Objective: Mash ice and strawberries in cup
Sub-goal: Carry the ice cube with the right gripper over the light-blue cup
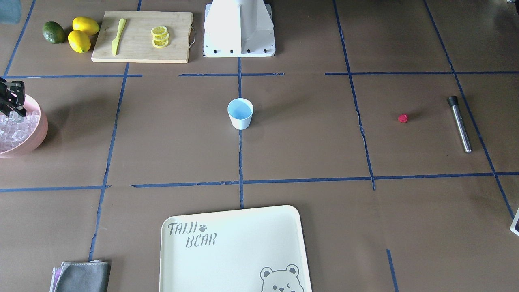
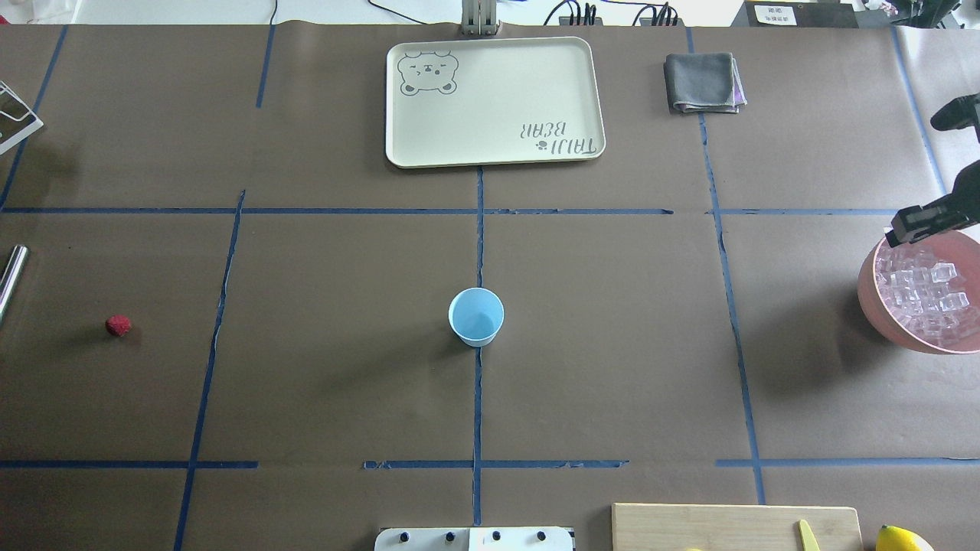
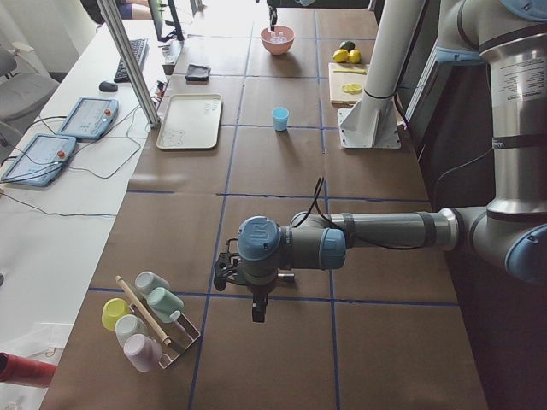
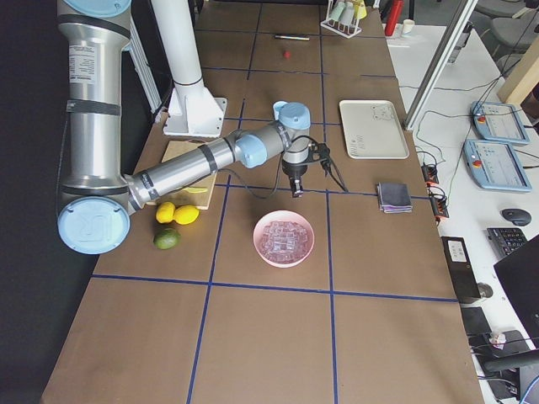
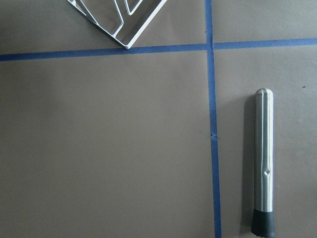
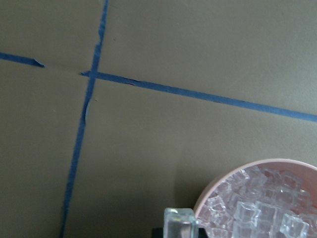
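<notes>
one cup, one strawberry, one pink bowl of ice, right claw pinching one cube, left claw can't tell

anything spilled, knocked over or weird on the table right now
Nothing spilled or tipped. The small light-blue cup stands upright and empty, and the clear ice cubes sit in the pink bowl. Mildly odd: the small red strawberry lies alone on the brown table, and the blue tape is torn in places.

Strawberry left of cup; ice right, apparently filling bowl
</notes>
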Robot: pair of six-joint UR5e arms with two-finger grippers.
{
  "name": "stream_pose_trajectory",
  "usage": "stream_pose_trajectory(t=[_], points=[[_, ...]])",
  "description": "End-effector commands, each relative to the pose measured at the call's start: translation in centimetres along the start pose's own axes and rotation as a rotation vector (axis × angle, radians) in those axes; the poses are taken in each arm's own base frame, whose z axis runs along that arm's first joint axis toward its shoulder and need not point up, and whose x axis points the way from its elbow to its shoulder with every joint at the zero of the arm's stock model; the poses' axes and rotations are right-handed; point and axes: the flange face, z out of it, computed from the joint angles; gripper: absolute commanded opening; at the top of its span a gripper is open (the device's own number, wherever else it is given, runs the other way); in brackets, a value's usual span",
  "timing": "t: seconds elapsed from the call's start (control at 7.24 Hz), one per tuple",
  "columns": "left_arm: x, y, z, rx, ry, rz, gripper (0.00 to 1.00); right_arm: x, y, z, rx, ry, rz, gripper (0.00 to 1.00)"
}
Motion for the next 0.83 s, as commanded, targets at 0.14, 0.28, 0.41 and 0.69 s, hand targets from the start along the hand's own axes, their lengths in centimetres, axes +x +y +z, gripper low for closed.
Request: stream_pose_trajectory(t=[0.14,0.28,0.41,0.69], points=[[0.7,0.0,-0.7,0.01,-0.001,0.009,1.0,-14.1,-4.8,-2.3,-0.007,-0.068,-0.033,0.0],[0.8,0.0,-0.8,0.014,-0.001,0.016,1.0,-19.9,-5.7,-2.4,-0.026,-0.092,0.013,0.0],[0.9,-0.1,-0.8,0.017,0.0,0.019,1.0,-26.5,-6.4,-2.5,-0.026,-0.085,0.077,0.0],[0.9,-0.1,-0.8,0.017,-0.001,0.019,1.0,-37.4,-6.3,-1.3,0.005,-0.081,0.158,0.0]])
